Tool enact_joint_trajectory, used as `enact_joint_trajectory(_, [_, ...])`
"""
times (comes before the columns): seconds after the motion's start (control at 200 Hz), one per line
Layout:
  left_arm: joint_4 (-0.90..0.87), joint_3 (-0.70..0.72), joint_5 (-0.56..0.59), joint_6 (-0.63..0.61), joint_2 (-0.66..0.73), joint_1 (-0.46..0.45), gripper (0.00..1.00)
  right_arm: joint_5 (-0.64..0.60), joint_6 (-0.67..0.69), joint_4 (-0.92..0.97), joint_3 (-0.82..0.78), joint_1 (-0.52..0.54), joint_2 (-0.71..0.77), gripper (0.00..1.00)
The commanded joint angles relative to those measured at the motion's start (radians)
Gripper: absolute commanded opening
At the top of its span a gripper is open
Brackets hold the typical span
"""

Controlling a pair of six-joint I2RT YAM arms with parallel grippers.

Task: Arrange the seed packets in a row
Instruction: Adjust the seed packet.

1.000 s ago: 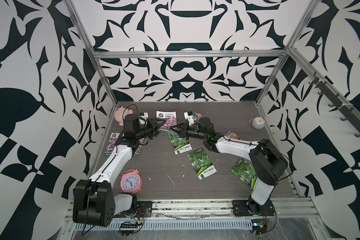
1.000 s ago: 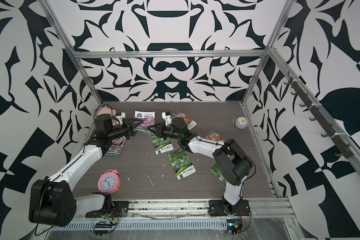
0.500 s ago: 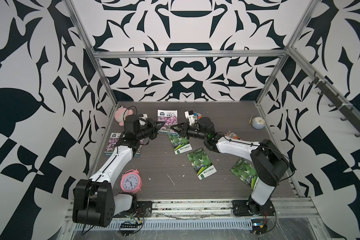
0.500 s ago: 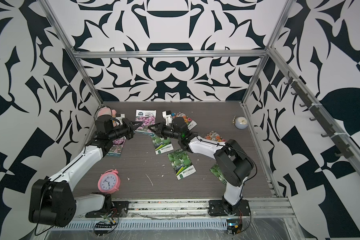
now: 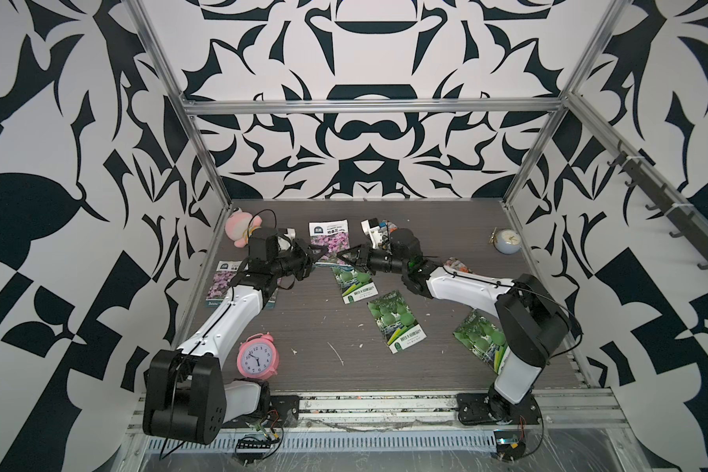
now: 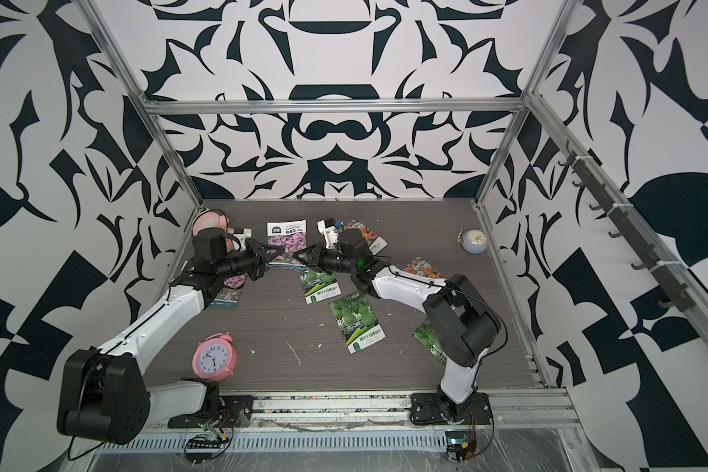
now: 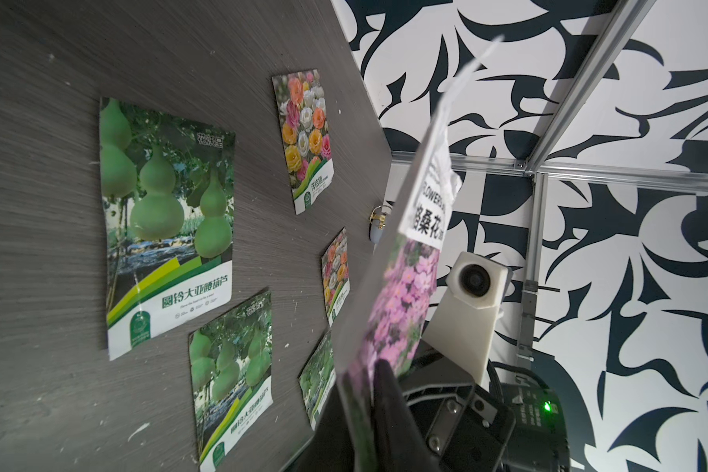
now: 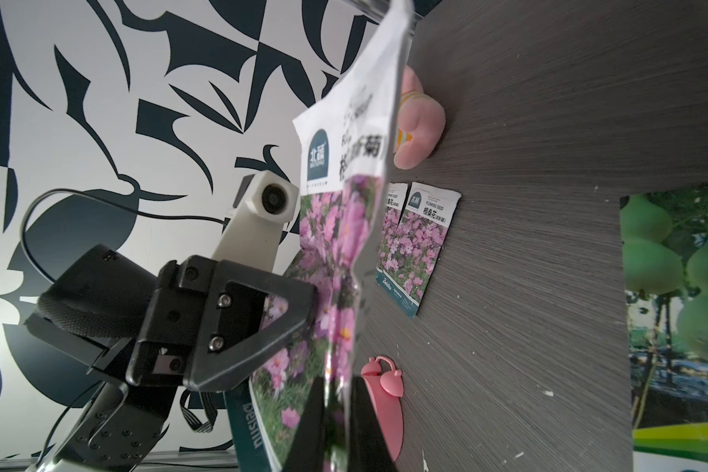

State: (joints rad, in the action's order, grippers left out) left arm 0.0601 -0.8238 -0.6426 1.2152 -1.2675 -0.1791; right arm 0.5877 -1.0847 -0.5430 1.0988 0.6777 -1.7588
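Two tools, left tool (image 5: 317,258) and right tool (image 5: 341,258), pinch one purple-flower packet (image 8: 336,253); if we pull apart before either lets go, it could tear.

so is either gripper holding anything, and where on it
The right gripper pinches a purple-flower packet at its flower end, far from the label. The left gripper is at its other side; it pinches the packet too.

We see shiny, smooth seed packets (image 7: 166,229) on a dull grey surface (image 5: 311,327) with wood lines. The pink clock (image 5: 258,359) looks like smooth plastic. The frame bars (image 5: 368,107) are bare metal.
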Motion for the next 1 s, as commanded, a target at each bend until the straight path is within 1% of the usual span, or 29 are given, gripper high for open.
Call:
enact_joint_trajectory(0.0, [-0.042,-0.054,-0.039,-0.053,0.017,0.007,0.22,-0.004,0.062,0.037,0.018,-0.032,0.018,0.0])
enact_joint_trajectory(0.075, [-0.043,-0.054,-0.04,-0.059,0.012,0.007,0.28,0.006,0.051,0.023,0.015,-0.032,0.019,0.0])
enact_joint_trajectory(0.135, [-0.041,-0.054,-0.039,-0.062,0.008,0.006,0.38,0.011,0.051,0.023,0.016,-0.032,0.019,0.0])
enact_joint_trajectory(0.225, [-0.031,-0.054,-0.042,-0.061,0.002,0.004,0.55,0.015,0.054,0.024,0.013,-0.032,0.018,0.0])
enact_joint_trajectory(0.34, [-0.025,-0.054,-0.033,-0.062,0.001,-0.005,0.81,0.017,0.054,0.017,0.011,-0.031,0.015,0.0])
enact_joint_trajectory(0.385, [-0.017,-0.051,-0.027,-0.062,0.001,-0.014,0.84,0.018,0.058,0.017,0.013,-0.027,0.013,0.0])
enact_joint_trajectory(0.395, [-0.015,-0.051,-0.025,-0.06,0.001,-0.017,0.88,0.019,0.06,0.018,0.014,-0.026,0.013,0.0])
enact_joint_trajectory(0.405, [-0.012,-0.051,-0.024,-0.06,0.001,-0.019,0.89,0.019,0.06,0.019,0.015,-0.027,0.012,0.0])
enact_joint_trajectory(0.45, [-0.005,-0.052,-0.015,-0.061,0.001,-0.031,0.92,0.021,0.058,0.016,0.016,-0.023,0.009,0.0])
enact_joint_trajectory(0.465, [-0.003,-0.053,-0.013,-0.062,-0.029,-0.037,0.93,0.021,0.057,0.012,0.016,-0.022,0.008,0.0])
enact_joint_trajectory(0.505, [0.008,-0.056,-0.009,-0.062,-0.039,-0.049,0.96,0.023,0.053,-0.005,0.015,-0.02,0.006,0.0])
enact_joint_trajectory(0.535, [0.012,-0.058,-0.008,-0.064,-0.045,-0.056,1.0,0.023,0.047,-0.021,0.013,-0.017,0.006,0.0])
enact_joint_trajectory(0.66, [0.025,-0.062,0.001,-0.062,-0.062,-0.07,1.0,0.013,0.031,-0.055,0.004,-0.012,0.007,0.0])
enact_joint_trajectory(0.765, [0.026,-0.061,0.009,-0.065,-0.06,-0.07,0.99,-0.025,0.062,-0.011,-0.004,-0.01,0.017,0.0])
enact_joint_trajectory(0.925, [0.048,-0.065,0.026,-0.044,-0.054,-0.071,0.99,-0.081,0.212,0.127,-0.001,0.013,0.03,0.0])
enact_joint_trajectory(0.995, [0.073,-0.053,0.069,-0.007,-0.041,-0.069,0.99,-0.099,0.276,0.172,0.0,0.033,0.03,0.0])
